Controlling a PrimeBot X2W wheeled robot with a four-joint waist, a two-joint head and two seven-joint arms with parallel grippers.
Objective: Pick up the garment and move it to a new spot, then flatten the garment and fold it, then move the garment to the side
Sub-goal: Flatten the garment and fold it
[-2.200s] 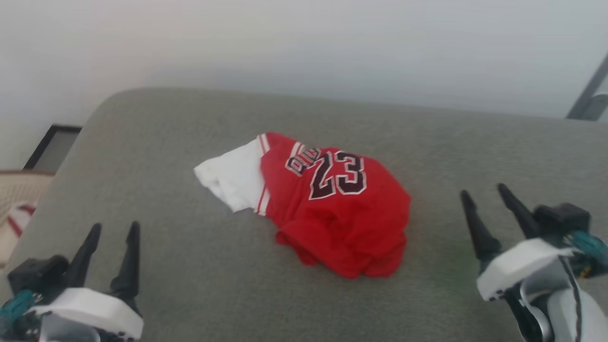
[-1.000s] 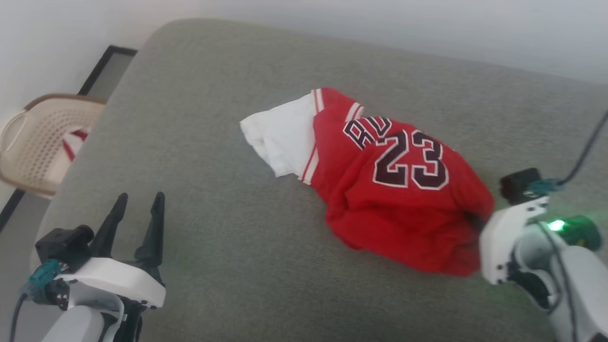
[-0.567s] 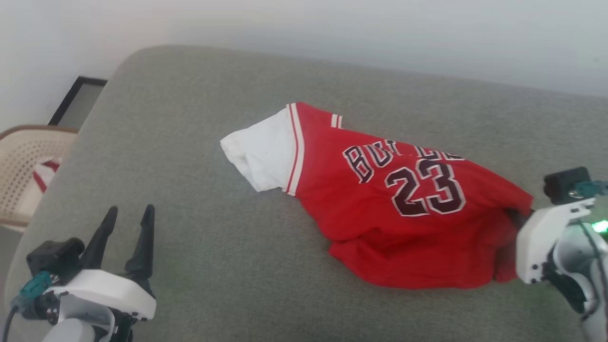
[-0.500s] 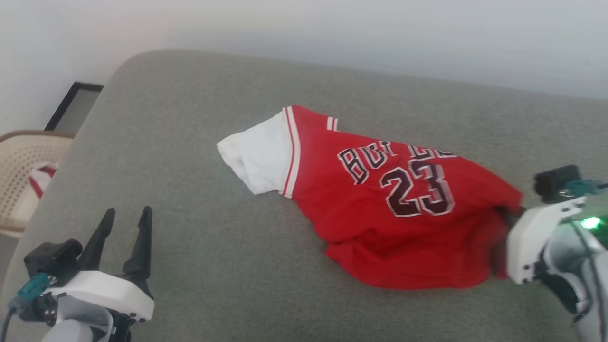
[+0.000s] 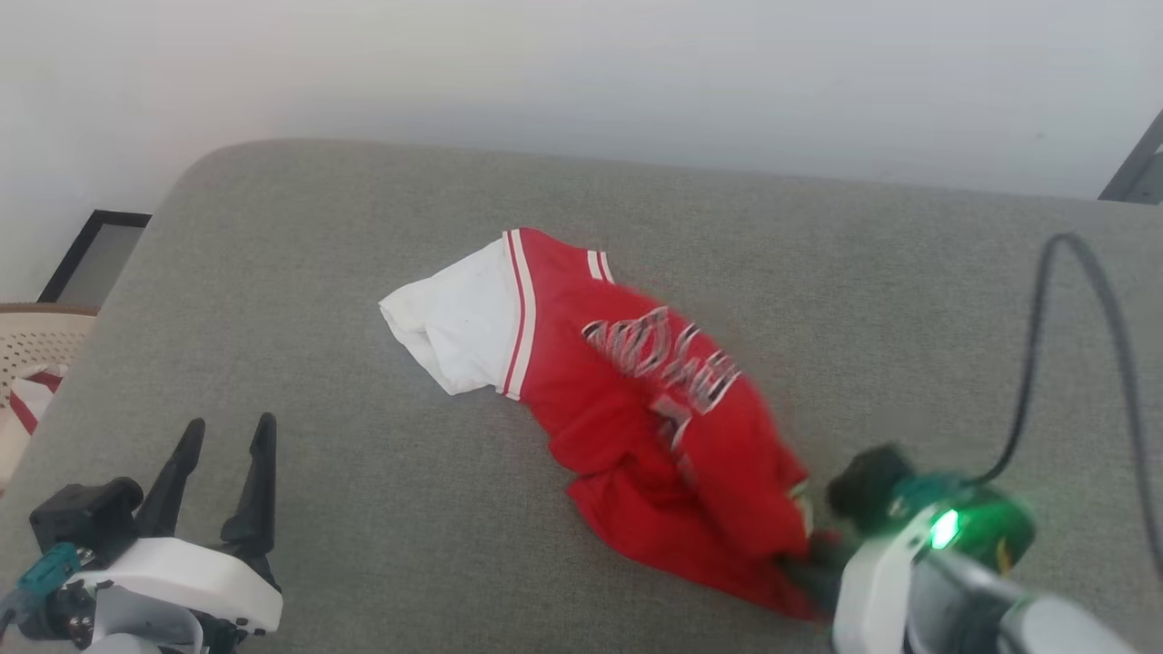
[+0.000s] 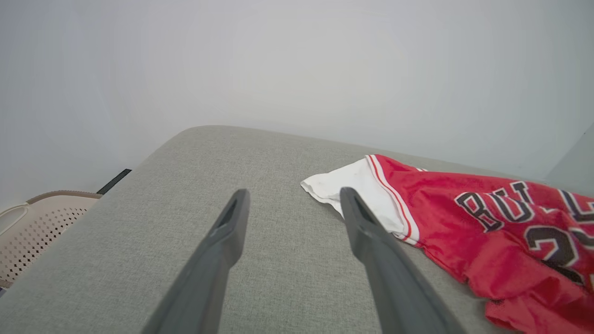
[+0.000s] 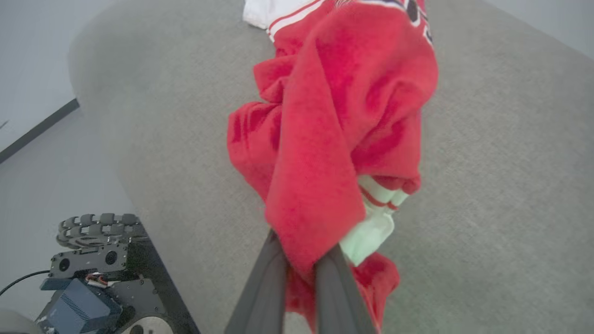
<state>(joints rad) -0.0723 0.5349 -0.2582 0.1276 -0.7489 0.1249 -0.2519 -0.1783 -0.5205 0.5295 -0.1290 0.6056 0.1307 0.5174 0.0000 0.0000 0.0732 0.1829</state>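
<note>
Head view: garment (image 5: 627, 436) on grey cushion (image 5: 382, 527), pale wall (image 5: 581, 73).

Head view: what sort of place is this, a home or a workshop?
Probably a home-like room: a grey upholstered surface like a bed or sofa, a bare pale wall behind it, and a beige perforated basket beside it.

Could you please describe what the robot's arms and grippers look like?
The left gripper has two long, tapered dark fingers on a white mount, with a black block and a teal connector beside it. The right gripper looks alike, plus a lit green light and a black cable looping from its wrist.
</note>
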